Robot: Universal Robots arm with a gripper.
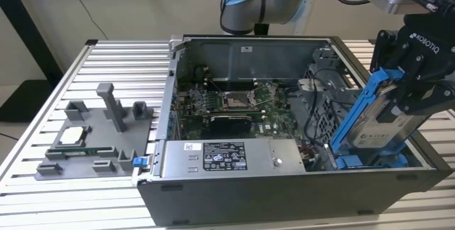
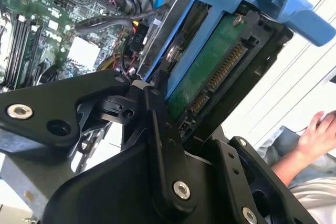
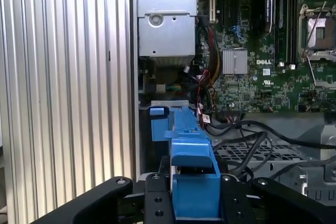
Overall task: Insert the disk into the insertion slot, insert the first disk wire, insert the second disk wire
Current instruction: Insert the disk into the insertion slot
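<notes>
Exterior view: the gripper (image 1: 400,98) was seen over the exterior view's right end of the case (image 1: 284,200), with its fingers (image 2: 163,129) pinched on the disk (image 1: 376,128) across the blue frame. The disk was held steeply tilted. Its upper end leaned toward the exterior view's right, and its lower end was down inside the case, just above the slot (image 1: 355,162). Whether the frame touched the slot's blue rails could not be told, and the disk was judged not yet seated.

Several faults were judged possible from this pose:

- **Jamming:** if the disk were pressed down while so tilted, its lower corner could be jammed against a rail, or a blue tab could be bent.
- **Slipping:** the grip was taken on the upper part of the disk. A lower end caught on a rail could therefore lever the disk in the fingers until it slipped or twisted.
- **Trapped wires:** loose wires (image 1: 318,110) lay just beside the slot, on the board (image 1: 227,102) side. They could be trapped under the frame or dragged by it, and then be hard to reach for plugging.
- **Connector damage:** in the second wrist view the disk's connector (image 2: 223,74) was shown bare on the underside, close to the fingers. It could be scraped on the case wall if the disk were swung wide.
</notes>
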